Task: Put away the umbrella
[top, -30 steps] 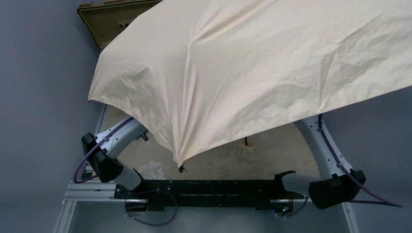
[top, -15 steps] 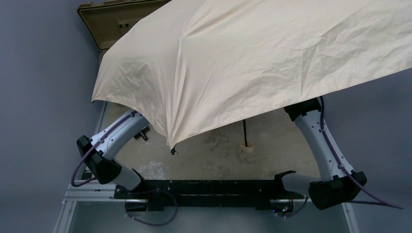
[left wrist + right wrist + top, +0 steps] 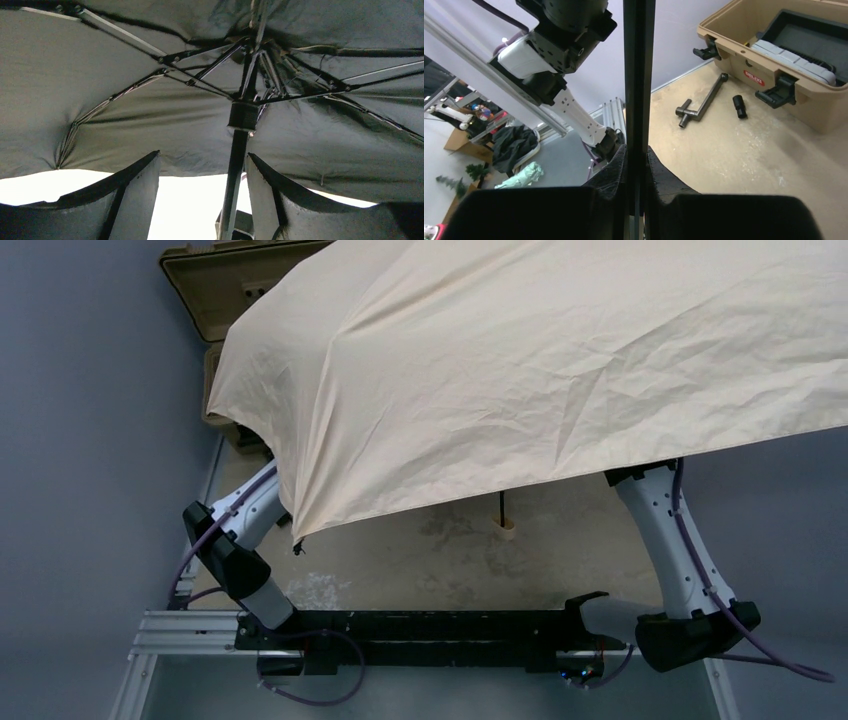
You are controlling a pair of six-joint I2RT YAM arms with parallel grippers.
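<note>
We see the left white-shelled arm [image 3: 252, 508] and the right white-shelled arm [image 3: 662, 530], black at the joints, strung with thin purple cables [image 3: 186, 562]; the left pincer [image 3: 202, 156] and right pincer [image 3: 635, 148] are matte black.

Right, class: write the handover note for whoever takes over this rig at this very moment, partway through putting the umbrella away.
Left gripper: jaws open, the shaft between them, ungripped.
Right gripper: jaws shut on the shaft.
Umbrella: canopy spread wide; handle hangs low over the table. Tan case open, far left.
Done: shaft secured; nothing folded yet.
Left: collapse the canopy, bundle it, stow it, probably in the case.
</note>
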